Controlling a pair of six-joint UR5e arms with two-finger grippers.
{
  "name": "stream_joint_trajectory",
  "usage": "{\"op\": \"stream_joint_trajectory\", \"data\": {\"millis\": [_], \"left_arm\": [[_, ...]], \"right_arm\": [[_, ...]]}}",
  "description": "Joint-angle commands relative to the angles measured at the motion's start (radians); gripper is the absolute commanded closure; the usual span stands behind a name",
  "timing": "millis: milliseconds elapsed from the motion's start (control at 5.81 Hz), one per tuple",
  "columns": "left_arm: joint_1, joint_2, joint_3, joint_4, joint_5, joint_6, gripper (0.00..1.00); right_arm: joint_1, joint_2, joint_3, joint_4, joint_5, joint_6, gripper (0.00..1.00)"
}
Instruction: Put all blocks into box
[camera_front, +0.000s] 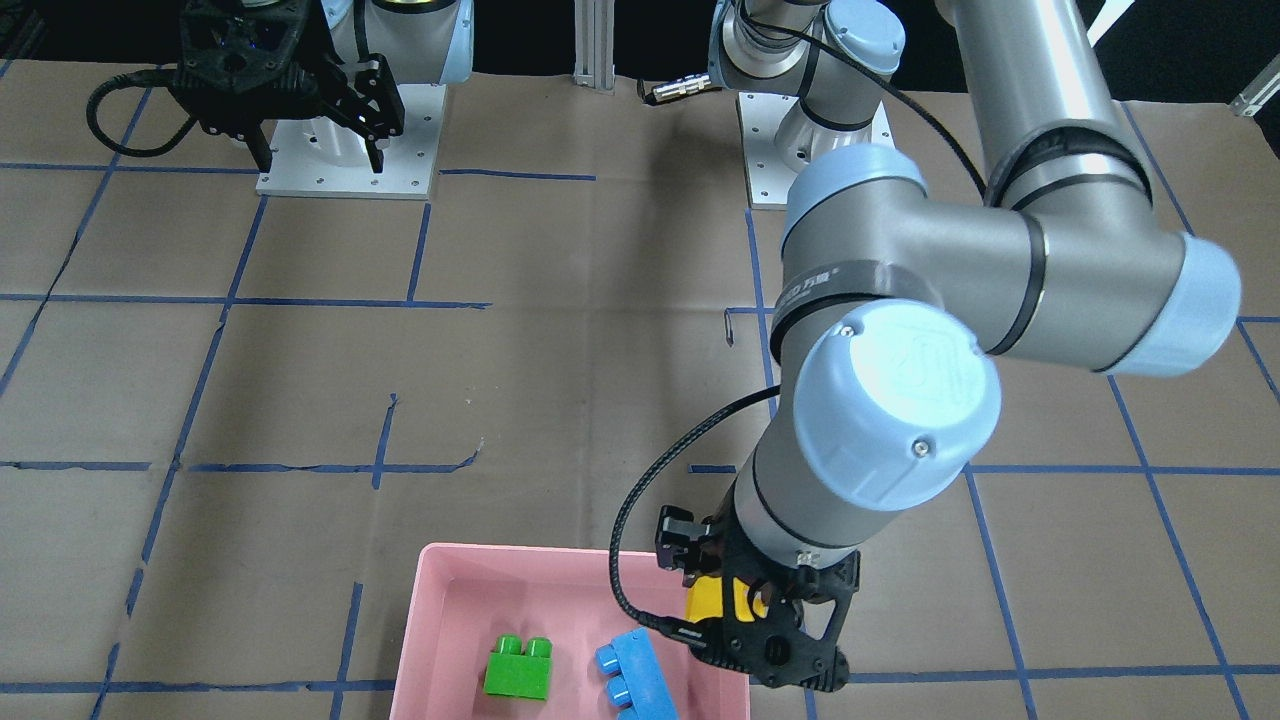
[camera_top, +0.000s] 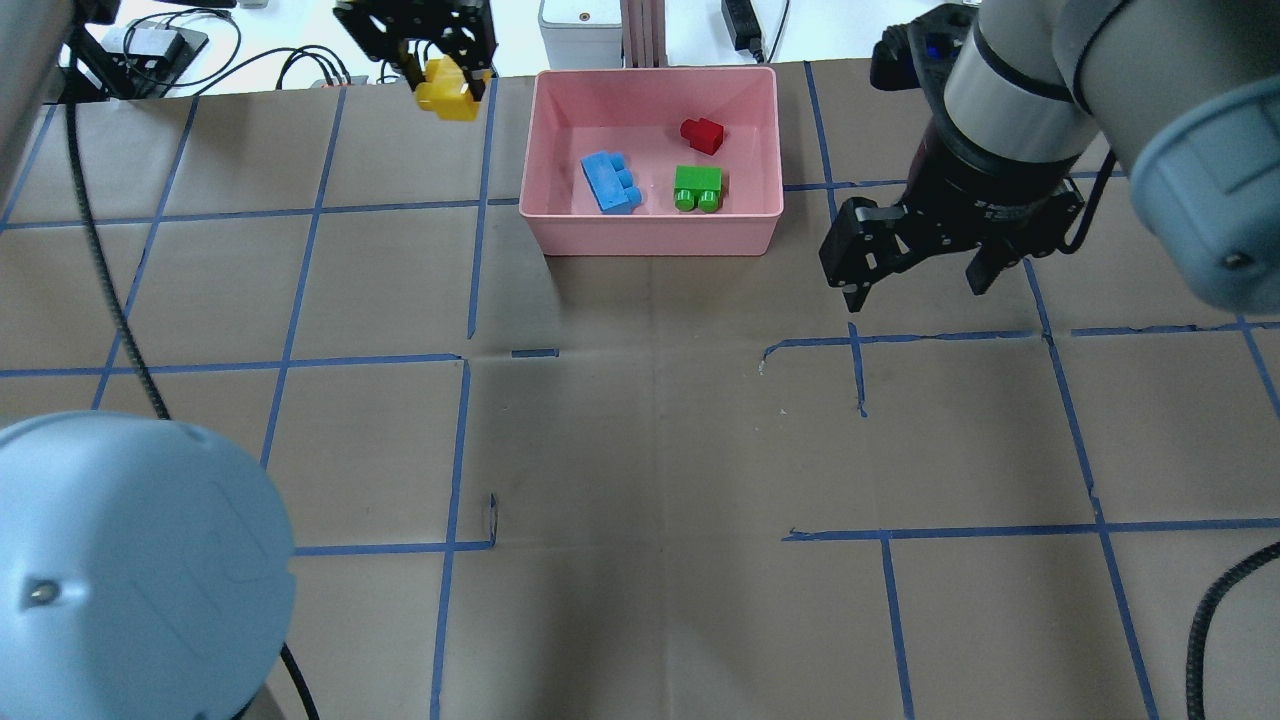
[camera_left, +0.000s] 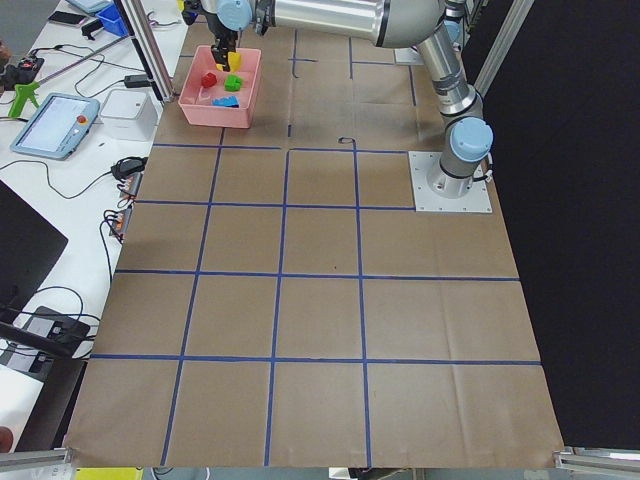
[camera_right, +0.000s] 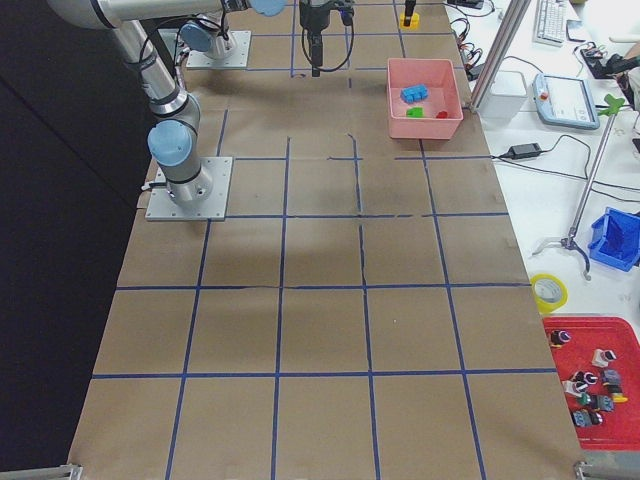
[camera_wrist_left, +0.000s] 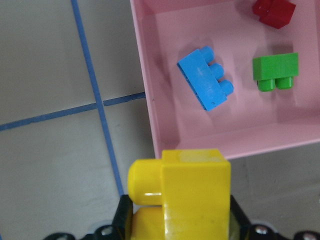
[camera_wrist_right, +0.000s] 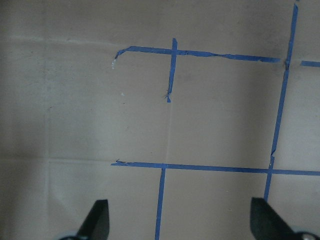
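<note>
The pink box (camera_top: 650, 232) stands at the table's far edge and holds the blue three-stud block (camera_top: 610, 181), the green block (camera_top: 697, 187) and the red block (camera_top: 702, 134). My left gripper (camera_top: 440, 75) is shut on the yellow block (camera_top: 449, 90) and holds it in the air just left of the box. The left wrist view shows the yellow block (camera_wrist_left: 187, 192) over the table beside the box's wall (camera_wrist_left: 150, 95). My right gripper (camera_top: 915, 280) is open and empty above the table, right of the box.
Blue tape lines (camera_top: 470, 230) grid the brown table cover. My left arm's elbow (camera_top: 130, 570) fills the overhead view's near left corner. Cables and a grey device (camera_top: 575, 30) lie behind the box, past the table's edge.
</note>
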Motion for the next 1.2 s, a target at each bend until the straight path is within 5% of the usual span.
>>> {"op": "stream_joint_trajectory", "data": {"millis": [0,172,344,516,689,1033], "left_arm": [[-0.012,-0.169,0.077,0.151,0.015,-0.012,0.95],[-0.012,-0.213,0.074,0.208,0.040,-0.012,0.95],[-0.012,-0.219,0.059,0.208,0.042,-0.012,0.68],[-0.016,-0.218,0.056,0.205,0.042,-0.026,0.12],[-0.024,-0.207,0.060,0.202,0.043,-0.056,0.01],[-0.012,-0.088,0.042,0.119,0.031,-0.035,0.01]], "right_arm": [[-0.011,-0.010,-0.001,-0.007,0.002,0.002,0.00],[-0.008,-0.008,-0.001,-0.009,0.002,0.000,0.00],[-0.008,-0.008,-0.001,-0.007,0.002,0.000,0.00],[-0.007,-0.002,-0.001,-0.009,0.005,-0.002,0.00],[-0.007,-0.008,-0.001,-0.007,0.005,-0.002,0.00],[-0.007,-0.005,-0.001,-0.007,0.005,-0.002,0.00]]}}
